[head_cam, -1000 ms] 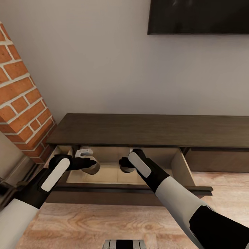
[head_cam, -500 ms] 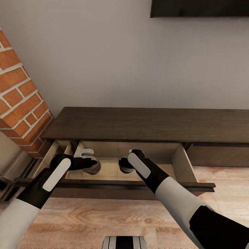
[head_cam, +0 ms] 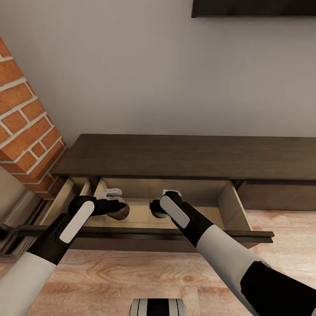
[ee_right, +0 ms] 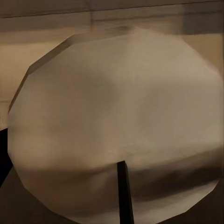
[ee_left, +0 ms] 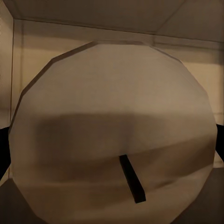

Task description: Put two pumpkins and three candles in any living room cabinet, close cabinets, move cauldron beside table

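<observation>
My left candle (ee_left: 112, 130) and right candle (ee_right: 116, 126) look matt, waxy, smoothly faceted, each with a dull black wick. The cabinet (head_cam: 184, 156) is dark matt wood, its drawer (head_cam: 228, 204) paler and smooth inside. At nine o'clock, rough red brick (head_cam: 26, 136); below me, grained wooden floor (head_cam: 131, 272).

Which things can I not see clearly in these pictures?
- Head view: left candle is mostly hidden by the left end effector.
- Head view: right candle is hidden by the right end effector.
- Wrist views: each candle blocks the drawer floor.
- Head view: dark panel is cut by the top edge.
</observation>
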